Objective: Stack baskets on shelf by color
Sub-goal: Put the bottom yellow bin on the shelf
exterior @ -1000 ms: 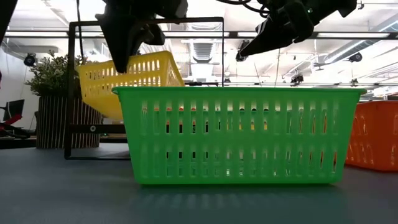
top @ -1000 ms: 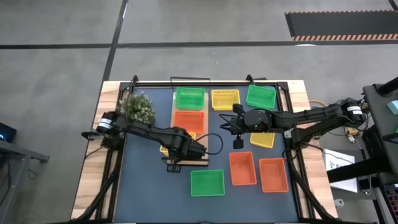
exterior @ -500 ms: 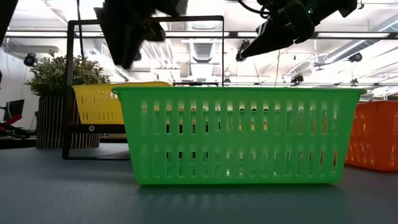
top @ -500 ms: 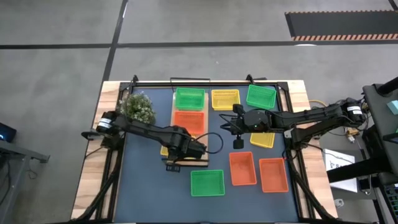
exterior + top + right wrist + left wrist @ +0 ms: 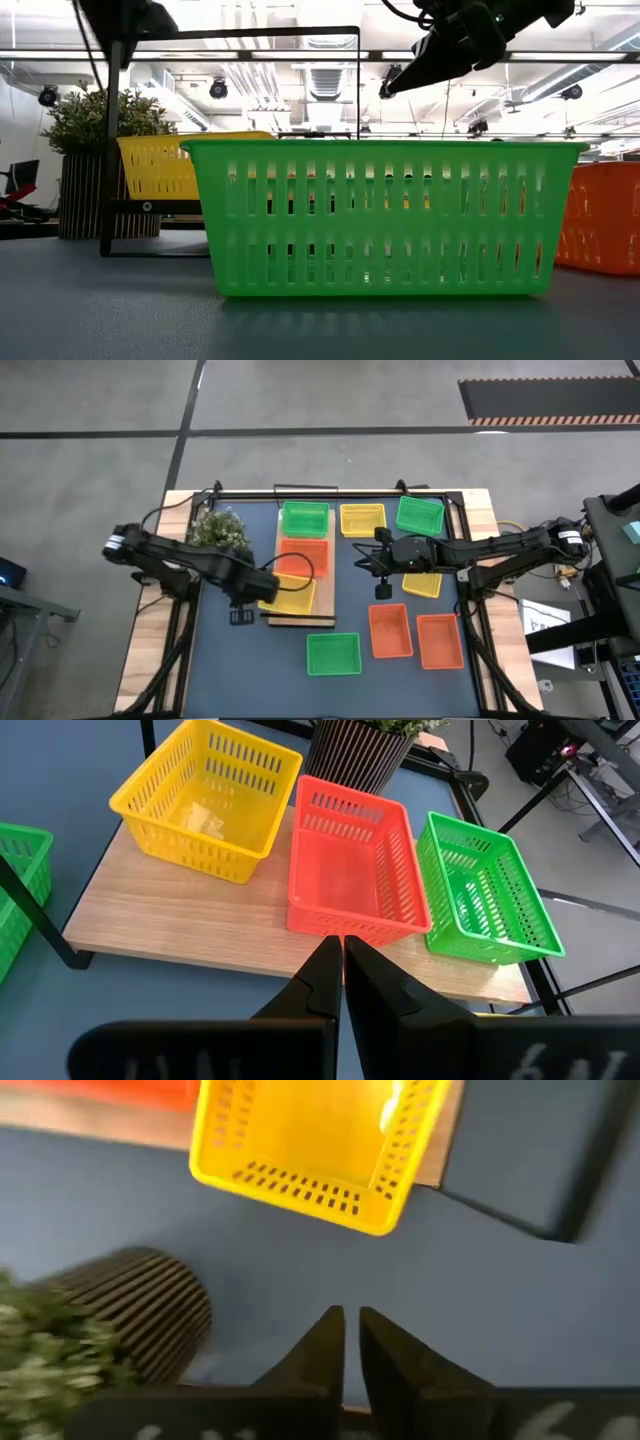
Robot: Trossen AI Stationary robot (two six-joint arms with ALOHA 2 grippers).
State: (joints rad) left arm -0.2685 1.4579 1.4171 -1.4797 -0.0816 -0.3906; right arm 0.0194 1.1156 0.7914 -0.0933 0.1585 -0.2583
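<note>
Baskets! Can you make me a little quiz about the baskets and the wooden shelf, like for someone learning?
1. True or false: the shelf holds three baskets, each a different colour.
2. Which basket sits in the middle of the row on the shelf? A green, B red-orange, C yellow.
3. Fill the gap: ___ baskets are off the shelf, on the dark blue tabletop.

Key: 1 true. 2 B, the red-orange basket. 3 six.
</note>
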